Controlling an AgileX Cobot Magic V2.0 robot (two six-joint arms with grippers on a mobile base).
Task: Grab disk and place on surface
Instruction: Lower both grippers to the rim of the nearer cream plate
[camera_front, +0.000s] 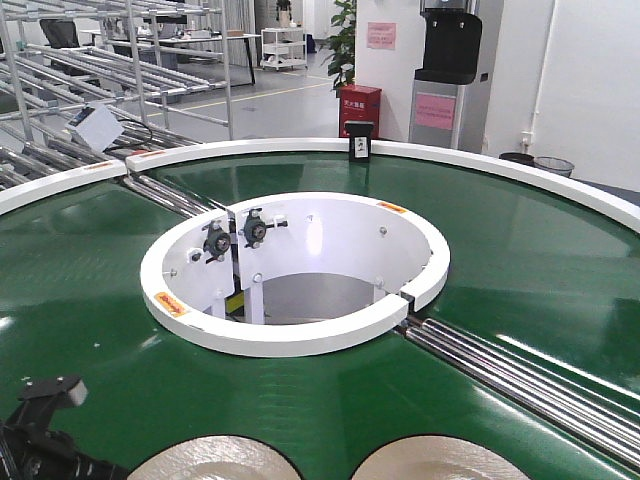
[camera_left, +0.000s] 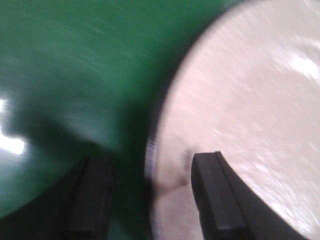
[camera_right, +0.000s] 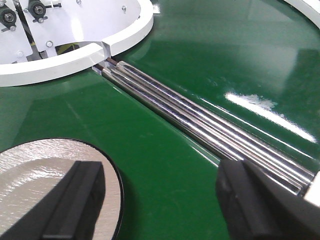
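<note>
Two beige disks with thin black rims lie on the green conveyor belt (camera_front: 520, 260) at the near edge, a left disk (camera_front: 215, 460) and a right disk (camera_front: 440, 460). In the blurred left wrist view, my left gripper (camera_left: 152, 200) is open and straddles the left disk's (camera_left: 240, 100) rim, one finger over the belt and one over the plate. My right gripper (camera_right: 165, 205) is open above the belt, with its left finger (camera_right: 75, 205) over the right disk (camera_right: 40, 170). The black tabletop surface is out of view.
A white ring housing (camera_front: 295, 275) with bearings sits at the belt's centre. Steel rollers (camera_right: 200, 115) cross the belt beside my right gripper's right finger. A white outer rail (camera_front: 520, 170) bounds the belt, with a small black sensor (camera_front: 360, 145) on it.
</note>
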